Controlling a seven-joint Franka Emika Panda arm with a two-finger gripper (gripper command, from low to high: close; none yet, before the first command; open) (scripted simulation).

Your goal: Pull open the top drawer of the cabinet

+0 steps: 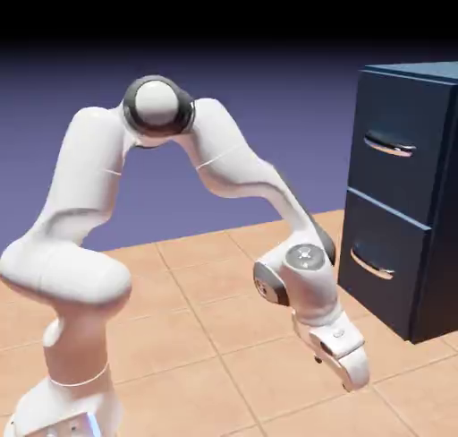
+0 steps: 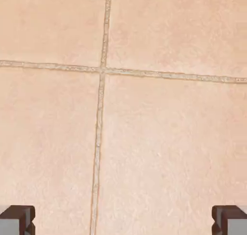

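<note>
Tiled floor (image 2: 164,147) fills the hand view behind the pincer's (image 2: 123,220) two tips, which stand wide apart with nothing between them. In the exterior view, the top drawer (image 1: 398,158) sits flush in the upper cabinet (image 1: 434,247), right of the low-pointing hand; reaching, gripping and pulling all remain. Bare floor in front seems to leave swinging room.

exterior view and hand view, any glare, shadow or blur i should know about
Exterior view: bright highlights on both silver handles, cabinet side very dark, backdrop fading to black at the top; hand view: floor tiles evenly lit, pale, surface slightly soft, no strong glare
</note>
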